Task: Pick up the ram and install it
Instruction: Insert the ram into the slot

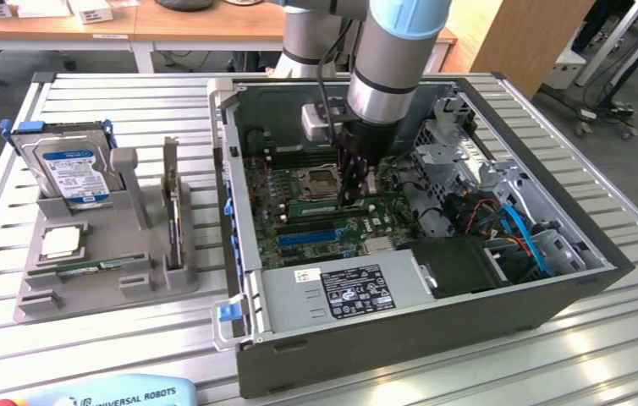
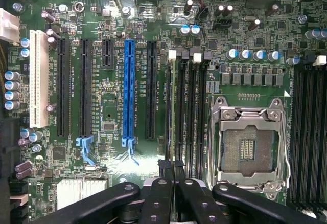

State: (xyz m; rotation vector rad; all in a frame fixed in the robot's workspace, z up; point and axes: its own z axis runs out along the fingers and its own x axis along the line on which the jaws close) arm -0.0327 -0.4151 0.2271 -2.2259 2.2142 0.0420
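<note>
My gripper (image 1: 355,196) reaches down into the open computer case (image 1: 409,296) and hangs over the motherboard beside the CPU socket (image 1: 321,179). In the wrist view its two black fingertips stand close together, and the gripper (image 2: 171,166) is shut on the ram (image 2: 176,111). The ram is a thin green board seen edge-on. It runs along the memory slots (image 2: 191,106) next to the empty CPU socket (image 2: 248,142). I cannot tell how deep the ram sits in its slot.
A grey parts holder (image 1: 105,288) stands on the table at the exterior view's left. It carries a silver hard drive (image 1: 71,169), a square CPU chip (image 1: 62,243), an upright card (image 1: 170,199) and a thin green strip (image 1: 88,269). Cables and the drive cage crowd the case's right side.
</note>
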